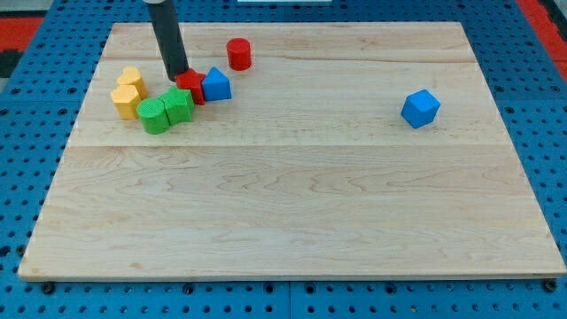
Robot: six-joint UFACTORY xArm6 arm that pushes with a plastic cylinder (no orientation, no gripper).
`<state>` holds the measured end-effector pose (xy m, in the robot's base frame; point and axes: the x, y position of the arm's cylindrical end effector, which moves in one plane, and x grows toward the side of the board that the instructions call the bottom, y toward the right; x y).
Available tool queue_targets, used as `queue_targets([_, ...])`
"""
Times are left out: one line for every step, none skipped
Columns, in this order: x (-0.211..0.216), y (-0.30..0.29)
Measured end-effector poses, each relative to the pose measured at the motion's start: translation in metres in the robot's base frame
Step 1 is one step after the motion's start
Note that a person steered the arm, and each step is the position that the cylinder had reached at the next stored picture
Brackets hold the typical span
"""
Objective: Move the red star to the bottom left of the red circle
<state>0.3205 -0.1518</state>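
Note:
The red star [191, 86] lies at the view's upper left, wedged between a blue block [215, 84] on its right and a green block [178, 105] at its lower left. The red circle [238, 54], a short cylinder, stands up and to the right of the star, apart from it. My tip [177, 75] is at the end of the dark rod and touches the star's upper left edge.
A second green block [154, 116] touches the first on its left. Two yellow blocks [131, 81] [125, 100] sit left of those. A blue cube [420, 108] stands alone at the view's right. The wooden board [292, 195] lies on blue pegboard.

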Motion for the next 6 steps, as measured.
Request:
queue_targets([0.019,-0.036])
queue_targets([0.051,0.001])
queue_targets([0.045,0.016])
queue_targets([0.042,0.011])
queue_targets([0.035,0.040])
queue_targets([0.031,0.003])
